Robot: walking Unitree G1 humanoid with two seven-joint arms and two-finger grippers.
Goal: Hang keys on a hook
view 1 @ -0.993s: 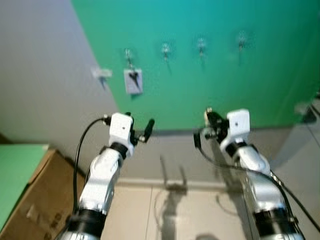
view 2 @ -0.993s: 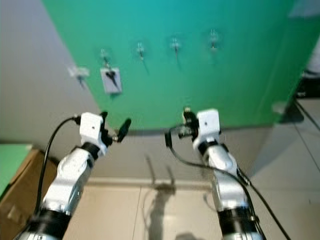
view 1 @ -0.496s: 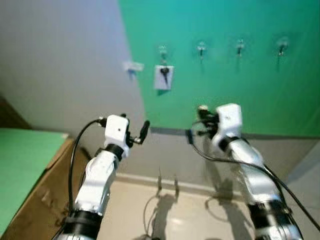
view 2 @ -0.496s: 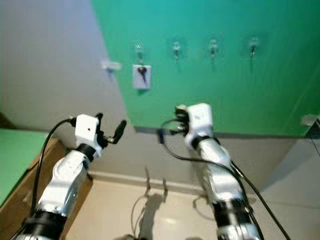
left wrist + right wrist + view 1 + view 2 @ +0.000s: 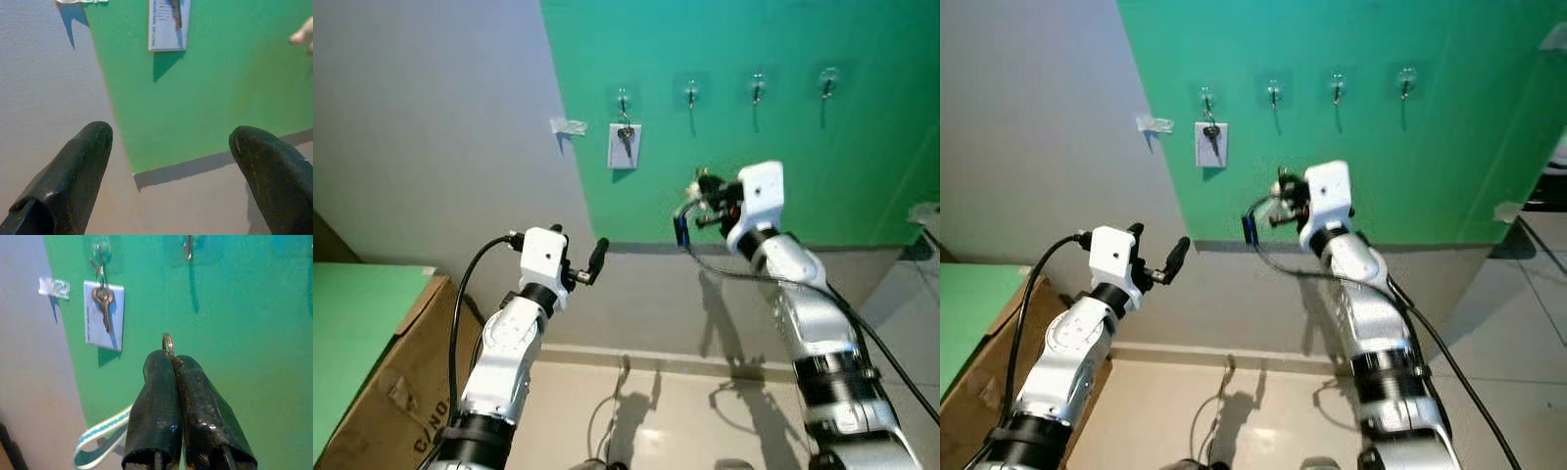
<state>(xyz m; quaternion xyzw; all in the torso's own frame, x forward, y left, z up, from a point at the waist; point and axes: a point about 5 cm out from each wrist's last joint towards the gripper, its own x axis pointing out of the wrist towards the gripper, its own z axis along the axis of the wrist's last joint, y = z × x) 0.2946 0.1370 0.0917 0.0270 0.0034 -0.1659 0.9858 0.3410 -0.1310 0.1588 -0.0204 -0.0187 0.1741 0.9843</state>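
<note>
Wall: green panel (image 5: 773, 166) beside a grey section (image 5: 431, 147), with a grey band along the base.
Hooks: four in a row high on the green panel; the first hook (image 5: 623, 98) is occupied, the second hook (image 5: 691, 93) is bare, as are the two further to the right.
Hung item: a key (image 5: 103, 303) with a white tag (image 5: 103, 316) hangs on the first hook.
Right claw (image 5: 168, 357): raised toward the green panel, below the row of hooks; fingers pressed together, gripping a metal key ring (image 5: 167, 340) that projects from the tips.
Strap: a white and teal loop (image 5: 100, 438) hangs beneath the right claw, apparently attached to the held keys.
Keys in hand: clear of the wall, not on any hook.
Left claw (image 5: 171, 161): held lower, facing the boundary of green and grey; fingers spread wide, nothing between them.
Surroundings: cardboard box (image 5: 386, 392) at lower left; pale tiled floor (image 5: 685, 421).
</note>
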